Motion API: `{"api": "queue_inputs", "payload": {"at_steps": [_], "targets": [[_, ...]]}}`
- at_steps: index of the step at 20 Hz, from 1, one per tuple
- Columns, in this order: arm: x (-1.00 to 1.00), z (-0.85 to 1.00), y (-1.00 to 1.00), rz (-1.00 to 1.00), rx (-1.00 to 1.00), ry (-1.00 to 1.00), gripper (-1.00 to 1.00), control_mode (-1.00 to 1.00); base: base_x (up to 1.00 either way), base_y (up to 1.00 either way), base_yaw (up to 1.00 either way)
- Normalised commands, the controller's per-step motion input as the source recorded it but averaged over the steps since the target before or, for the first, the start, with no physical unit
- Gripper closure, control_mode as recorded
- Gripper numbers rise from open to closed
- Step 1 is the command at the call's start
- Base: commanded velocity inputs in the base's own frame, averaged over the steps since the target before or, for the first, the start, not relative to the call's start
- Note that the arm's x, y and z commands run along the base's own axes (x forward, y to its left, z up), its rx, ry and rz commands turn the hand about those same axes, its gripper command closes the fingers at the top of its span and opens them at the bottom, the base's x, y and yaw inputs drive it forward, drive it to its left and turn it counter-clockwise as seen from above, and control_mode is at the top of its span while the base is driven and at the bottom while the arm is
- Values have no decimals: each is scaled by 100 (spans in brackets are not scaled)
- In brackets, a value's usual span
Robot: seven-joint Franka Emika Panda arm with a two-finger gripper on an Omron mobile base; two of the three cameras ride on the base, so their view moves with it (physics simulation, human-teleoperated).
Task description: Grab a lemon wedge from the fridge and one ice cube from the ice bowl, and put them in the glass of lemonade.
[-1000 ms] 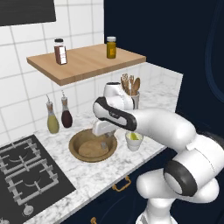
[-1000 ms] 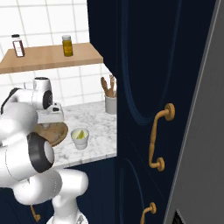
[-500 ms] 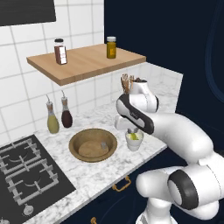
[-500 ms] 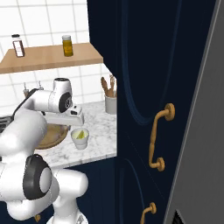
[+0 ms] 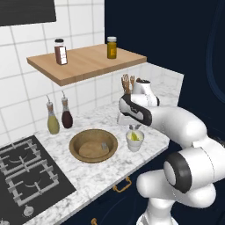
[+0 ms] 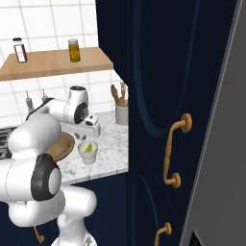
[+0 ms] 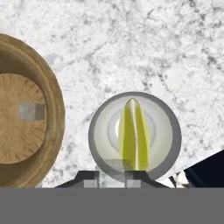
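Note:
The glass of lemonade (image 7: 134,135) stands on the marble counter with a yellow lemon wedge (image 7: 133,133) in it. My gripper (image 7: 113,178) hovers just above the glass (image 5: 135,140), shut on a pale translucent ice cube (image 7: 112,168) at the near rim. In the right base view the gripper (image 6: 91,130) hangs over the glass (image 6: 88,152). Left of it lies the wooden ice bowl (image 5: 93,146) (image 7: 52,100), with another ice cube (image 7: 31,111) on its floor. The grey fridge (image 6: 226,144) fills the far right edge.
A white pot of wooden utensils (image 5: 127,85) stands behind the glass. Two bottles (image 5: 59,118) stand by the tiled wall under a wooden shelf (image 5: 83,61). A gas hob (image 5: 22,171) lies to the left. Tall navy cabinet doors with gold handles (image 6: 173,149) close off the right.
The arm has swung right, from low over the ice bowl to above the glass, lifting on the way. The gripper carries an ice cube along.

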Motion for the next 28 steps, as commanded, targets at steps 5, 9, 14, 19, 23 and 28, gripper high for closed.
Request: {"api": "queue_inputs", "payload": {"at_steps": [5,9,14,19,23,28], "targets": [[11,-23,-20,-2,0,0,100,-100,0,0,0],[0,-7,0,0,0,-1,100,-100,0,0,0],[0,0,0,0,0,0,-100,-100,0,0,0],[0,0,0,0,0,0,-100,-100,0,0,0],[0,0,0,0,0,0,-100,-100,0,0,0],[-6,16,0,0,0,-1,-100,-100,0,0,0]]}}
